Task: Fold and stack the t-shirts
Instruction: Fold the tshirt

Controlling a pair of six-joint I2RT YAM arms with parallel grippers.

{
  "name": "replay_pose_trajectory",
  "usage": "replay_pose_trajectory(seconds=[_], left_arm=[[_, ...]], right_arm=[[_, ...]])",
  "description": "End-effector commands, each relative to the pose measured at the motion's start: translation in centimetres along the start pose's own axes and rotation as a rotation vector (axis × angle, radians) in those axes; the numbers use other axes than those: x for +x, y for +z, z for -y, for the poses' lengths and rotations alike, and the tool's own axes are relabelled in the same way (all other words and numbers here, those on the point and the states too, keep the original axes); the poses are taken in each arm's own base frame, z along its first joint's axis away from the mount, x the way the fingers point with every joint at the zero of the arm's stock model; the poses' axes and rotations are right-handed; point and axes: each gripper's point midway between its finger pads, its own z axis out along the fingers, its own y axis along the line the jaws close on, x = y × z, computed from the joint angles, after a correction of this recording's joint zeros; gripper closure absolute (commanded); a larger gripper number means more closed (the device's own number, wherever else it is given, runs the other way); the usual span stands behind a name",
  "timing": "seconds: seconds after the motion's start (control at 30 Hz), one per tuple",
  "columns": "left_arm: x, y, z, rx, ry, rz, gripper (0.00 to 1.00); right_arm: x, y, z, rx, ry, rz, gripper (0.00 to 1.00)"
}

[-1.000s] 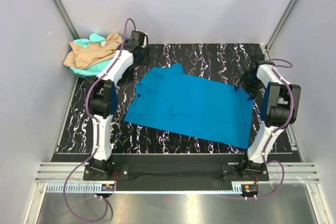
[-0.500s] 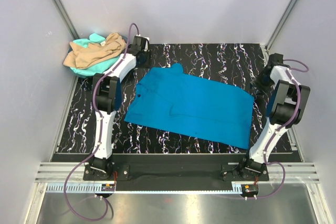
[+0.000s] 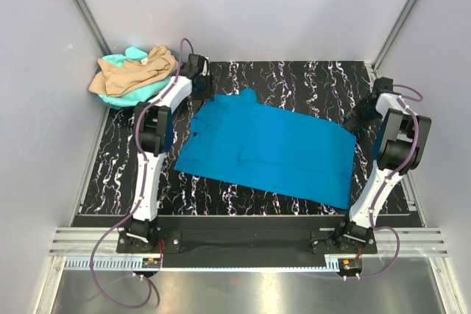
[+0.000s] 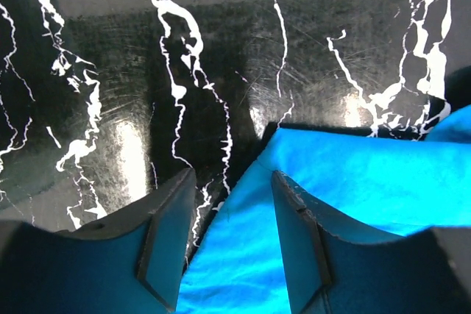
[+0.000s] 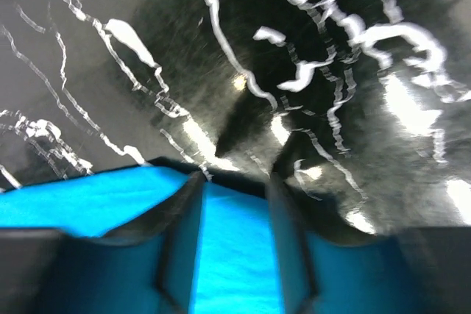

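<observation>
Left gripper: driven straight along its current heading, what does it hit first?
Most likely the blue t-shirt: the left gripper, jaws open, points down at the shirt's edge, with bare marbled table just beyond. Depth is unclear, so it might touch table right beside the cloth.

A black desk [image 3: 294,79] veined with white marbling sits between plain pale walls [image 3: 250,5], with glossy glare.

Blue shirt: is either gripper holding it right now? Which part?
Nothing is held. The left gripper and right gripper are both open, each straddling a far corner of the blue shirt, not closed on the cloth.
</observation>
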Motion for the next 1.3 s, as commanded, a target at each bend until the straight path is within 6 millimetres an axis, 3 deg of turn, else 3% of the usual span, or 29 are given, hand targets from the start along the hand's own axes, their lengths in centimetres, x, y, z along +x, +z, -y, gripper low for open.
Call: replay_pose_trajectory(seconds=[0.0,0.03,0.13,0.3,0.4,0.47,0.53,0.6,0.73,0.8,0.83,0.93,1.0,1.1,1.17,1.27], left_arm=[[-0.3,-1.3,0.8,0.046,-0.019,0.0,0.49],[-0.2,-1.4,0.8,0.047,-0.022,-0.003,0.49],[-0.4,-1.9,1.2,0.063,-0.034,-0.001,0.49],[-0.4,-2.2,1.6,0.08,-0.047,-0.004,0.49],[-0.4,-2.4,1.7,0.086,-0.058,-0.006,0.5],[-0.5,-2.5,1.8,0.088,-0.062,-0.006,0.5],[-0.7,-2.6,1.8,0.09,-0.066,-0.001,0.5],[-0.9,-2.8,1.8,0.095,-0.07,0.002,0.5],[-1.3,-3.3,1.5,0.091,-0.076,0.01,0.5],[-1.3,-3.4,1.4,0.089,-0.076,0.009,0.5],[-1.4,-3.5,1.3,0.089,-0.076,0.01,0.5],[-1.2,-3.6,1.0,0.079,-0.073,0.005,0.5],[-1.1,-3.7,0.8,0.076,-0.075,0.001,0.5],[-0.9,-3.7,0.9,0.08,-0.079,-0.006,0.5],[-1.0,-3.8,0.9,0.081,-0.078,-0.002,0.5],[-0.9,-3.9,0.8,0.079,-0.078,-0.004,0.5]], right_arm=[[1.5,0.0,-1.4,-0.082,0.0,-0.051,0.57],[1.9,-0.7,-1.7,-0.106,0.005,-0.058,0.65],[2.2,-1.9,-1.7,-0.11,0.011,-0.044,0.69],[2.7,-3.4,-1.6,-0.111,0.001,-0.032,0.96],[3.1,-4.8,-2.3,-0.128,0.006,-0.026,0.98],[3.7,-5.5,-3.0,-0.147,-0.002,-0.033,0.98],[5.5,-6.0,-4.3,-0.213,0.027,-0.099,0.98],[9.0,-6.2,-5.8,-0.25,0.041,-0.208,0.97],[15.6,-8.7,-8.4,-0.315,0.021,-0.363,0.95],[15.1,-9.5,-7.8,-0.303,0.017,-0.315,0.91],[14.2,-10.5,-7.4,-0.297,0.013,-0.263,0.73],[11.3,-11.1,-6.0,-0.243,-0.036,-0.175,0.45],[9.8,-11.4,-5.4,-0.186,-0.09,-0.135,0.44],[9.2,-10.1,-5.1,-0.156,-0.108,-0.145,0.45],[9.8,-9.4,-5.3,-0.175,-0.098,-0.187,0.49],[12.9,-8.5,-6.2,-0.229,-0.057,-0.292,0.56]])
